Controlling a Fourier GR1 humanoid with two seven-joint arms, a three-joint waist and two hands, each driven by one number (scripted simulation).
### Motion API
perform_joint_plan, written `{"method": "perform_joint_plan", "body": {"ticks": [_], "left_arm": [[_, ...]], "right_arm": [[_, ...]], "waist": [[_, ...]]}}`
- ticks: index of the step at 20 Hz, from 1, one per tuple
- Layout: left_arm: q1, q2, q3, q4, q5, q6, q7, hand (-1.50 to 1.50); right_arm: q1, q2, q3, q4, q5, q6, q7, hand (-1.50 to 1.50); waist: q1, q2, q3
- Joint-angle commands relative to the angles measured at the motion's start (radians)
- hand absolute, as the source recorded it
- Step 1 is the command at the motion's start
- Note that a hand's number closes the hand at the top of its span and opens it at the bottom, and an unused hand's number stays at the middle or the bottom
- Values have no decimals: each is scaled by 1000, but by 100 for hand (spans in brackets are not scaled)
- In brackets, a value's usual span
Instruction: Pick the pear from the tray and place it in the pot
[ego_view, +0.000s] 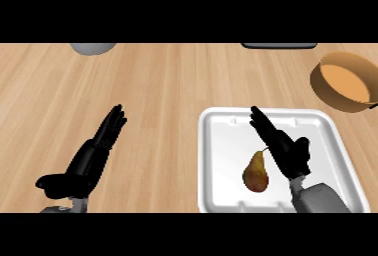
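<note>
"As the counter is looked down upon, where is the pear (255, 173) recorded?"

"On the white tray (221, 150), in its near half and a little left of its middle. It is laid flat, with the narrow end turned toward the far rim."

"How is the fruit described?"

"Yellow-tan skin is noted at the neck, shading to russet brown over the rounded base. A thin dark stem is seen at the top, curved toward the right hand (286, 147)."

"And that hand?"

"It is placed over the tray just right of the pear, fingers straight, pressed together and pointed away; nothing is gripped. Whether the fruit is touched cannot be told."

"Left hand (96, 150)?"

"It is logged over the bare wooden counter (162, 90), well left of the tray — fingers straight and close together, nothing held."

"The pot (347, 82)?"

"Orange-brown and round, it is set at the upper right beyond the tray's far corner — well apart from the pear."
</note>
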Motion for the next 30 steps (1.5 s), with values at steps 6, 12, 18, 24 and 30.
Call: {"method": "perform_joint_plan", "body": {"ticks": [6,12,18,24,30], "left_arm": [[-144,12,197,-12,27,110,4,0],[-207,4,215,31,48,132,108,0],[-274,22,264,73,67,121,140,0],[-212,25,271,65,66,93,93,0],[-261,36,291,86,58,85,117,0]], "right_arm": [[-283,-222,-232,170,-371,419,280,150],[-305,-518,-122,331,-8,653,3,-150],[-461,-518,-99,404,82,817,-89,-150],[-553,-515,18,381,190,964,-8,-150],[-687,-408,51,454,258,1060,66,-150]], "waist": [[76,45,20],[41,34,21],[35,27,18],[38,22,16],[30,22,17]]}}
